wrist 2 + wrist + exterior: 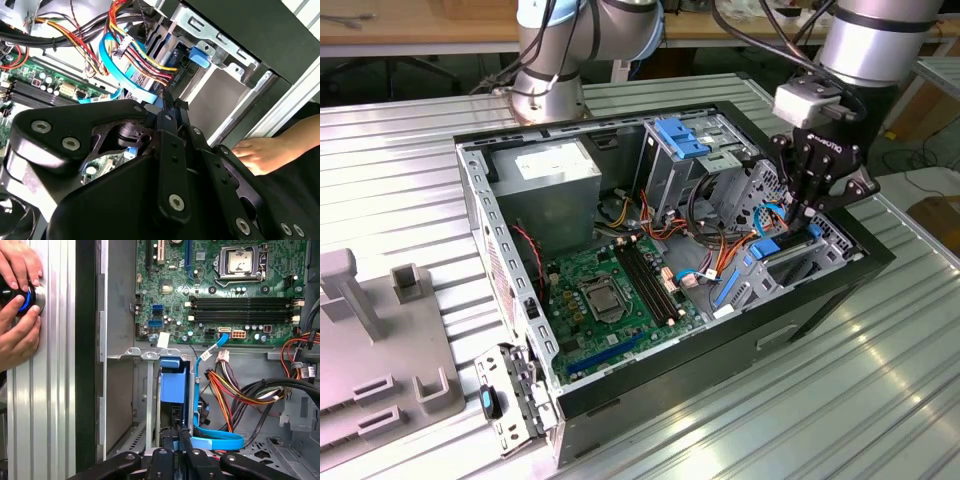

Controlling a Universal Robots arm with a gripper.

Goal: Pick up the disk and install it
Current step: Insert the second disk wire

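My claw (810, 222) hangs inside the open case (820, 290), its fingers drawn together on the disk (173, 382), which stands on edge in the metal bay (150, 390) straight below my fingertips. Blue and coloured cables (225, 390) lie just beside the claw, with the green board (225, 295) beyond them. A person's hands (17, 295) rest on the table (50, 405) outside the case wall. I can read ROBOTIQ on my claw.
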